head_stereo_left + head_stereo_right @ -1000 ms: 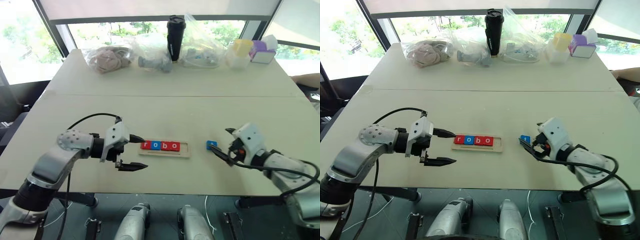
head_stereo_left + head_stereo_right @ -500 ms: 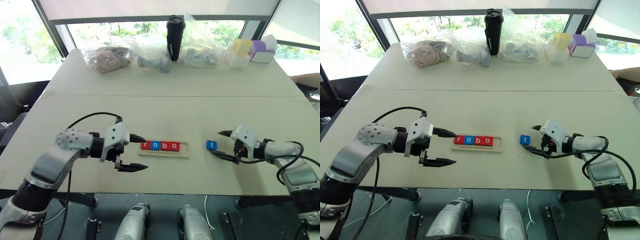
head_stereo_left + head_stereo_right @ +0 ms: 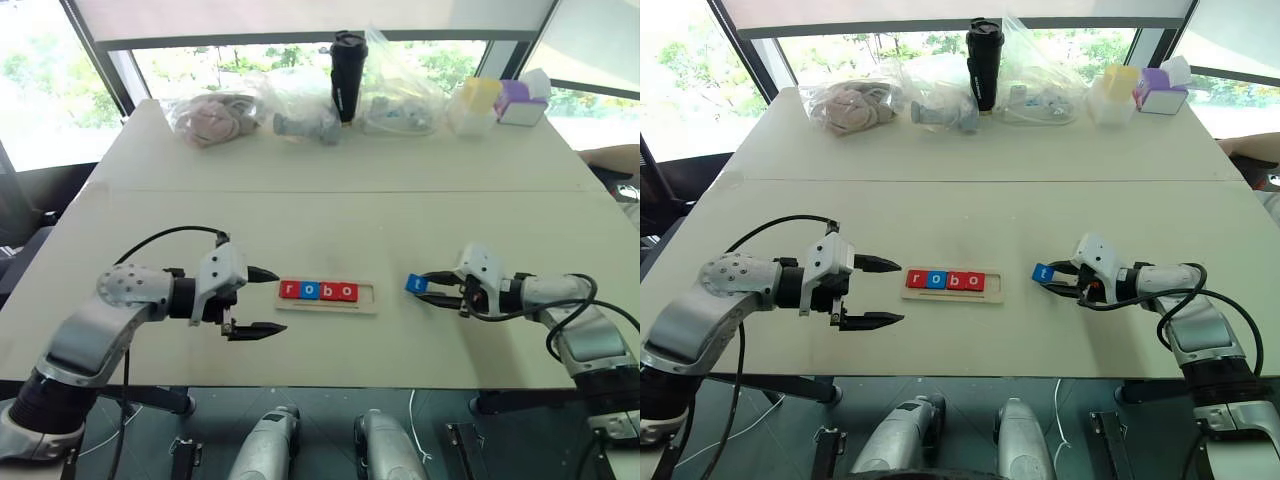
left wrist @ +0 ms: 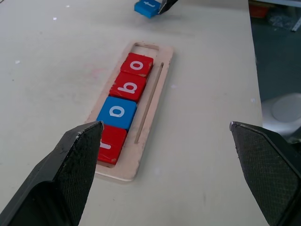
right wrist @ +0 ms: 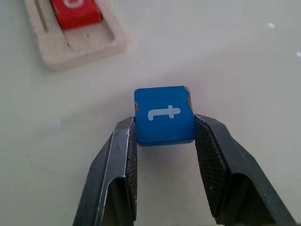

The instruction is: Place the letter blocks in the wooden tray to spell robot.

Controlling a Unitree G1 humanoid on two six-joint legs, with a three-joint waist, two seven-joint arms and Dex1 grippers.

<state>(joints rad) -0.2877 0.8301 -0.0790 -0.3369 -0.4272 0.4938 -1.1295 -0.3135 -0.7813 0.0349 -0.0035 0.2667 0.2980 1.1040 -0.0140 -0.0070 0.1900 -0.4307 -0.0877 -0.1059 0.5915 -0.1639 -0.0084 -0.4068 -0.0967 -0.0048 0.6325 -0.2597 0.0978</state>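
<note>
The wooden tray (image 3: 330, 307) lies near the table's front edge. Its letter blocks read r (image 3: 290, 290), o (image 3: 308, 291), b (image 3: 328, 291), o (image 3: 347, 292): red, blue, red, red, with the slot at the right end bare. To the right of the tray, my right gripper (image 3: 425, 287) is shut on the blue t block (image 5: 164, 113), one finger on each side of it, just above the table surface. My left gripper (image 3: 900, 292) stands open just left of the tray, holding nothing.
Along the table's far edge stand clear bags (image 3: 215, 115), a black tumbler (image 3: 346, 62) and small plastic boxes (image 3: 482, 100). A person's arm (image 3: 612, 156) shows at the right edge. A seam (image 3: 340, 190) crosses the table.
My right gripper has swung left toward the blue t block and shut on it. The left gripper has stayed open beside the tray.
</note>
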